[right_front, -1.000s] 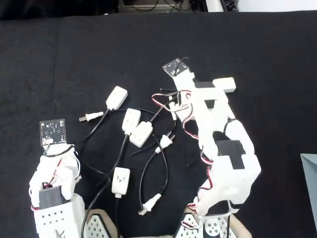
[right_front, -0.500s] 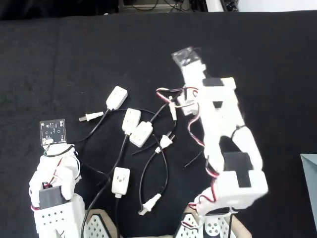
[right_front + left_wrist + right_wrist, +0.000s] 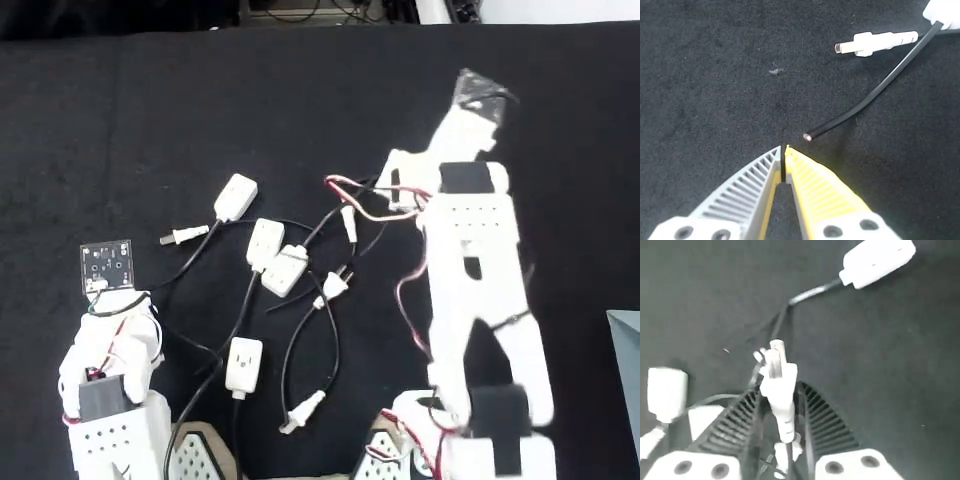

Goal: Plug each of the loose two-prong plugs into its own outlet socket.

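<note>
Two hands, different states. Right hand (image 3: pixel 778 390) is grasping a white two-prong plug (image 3: pixel 778 382) by its body, prongs pointing away, over the black cloth surface (image 3: pixel 150 100). Left hand (image 3: pixel 784 151) is clenched on nothing, near a black cable's cut end (image 3: pixel 808 136). Four white outlet sockets (image 3: pixel 265 243) sit mid-surface among tangled cables.

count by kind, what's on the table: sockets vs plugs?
Outlet sockets: 4
Two-prong plugs: 5, one of them in the right end effector
Total: 9
</note>
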